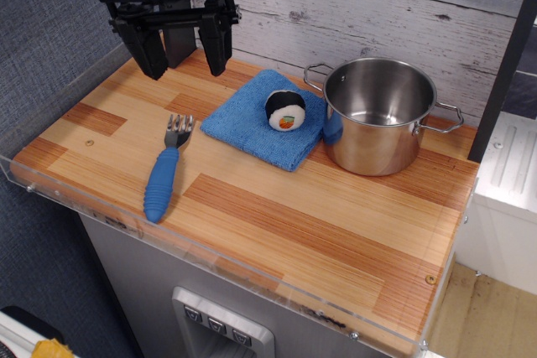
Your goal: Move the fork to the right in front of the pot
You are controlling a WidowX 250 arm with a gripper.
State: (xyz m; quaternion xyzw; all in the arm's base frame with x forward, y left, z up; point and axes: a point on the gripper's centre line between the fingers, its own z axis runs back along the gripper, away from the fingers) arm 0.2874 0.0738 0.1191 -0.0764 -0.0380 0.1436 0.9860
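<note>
The fork (164,171) lies flat on the left part of the wooden table top (277,224), silver head pointing to the back, thick blue ribbed handle pointing to the front edge. The shiny steel pot (379,115) stands upright at the back right, without a lid and looking empty. My gripper (182,54) hangs open and empty above the back left of the table, behind the fork's head and clear of it.
A folded blue cloth (260,119) lies between the fork and the pot, touching the pot's left side. A small black and white sushi toy (285,111) sits on it. A clear plastic rim (210,253) edges the table's front. A planked wall stands behind.
</note>
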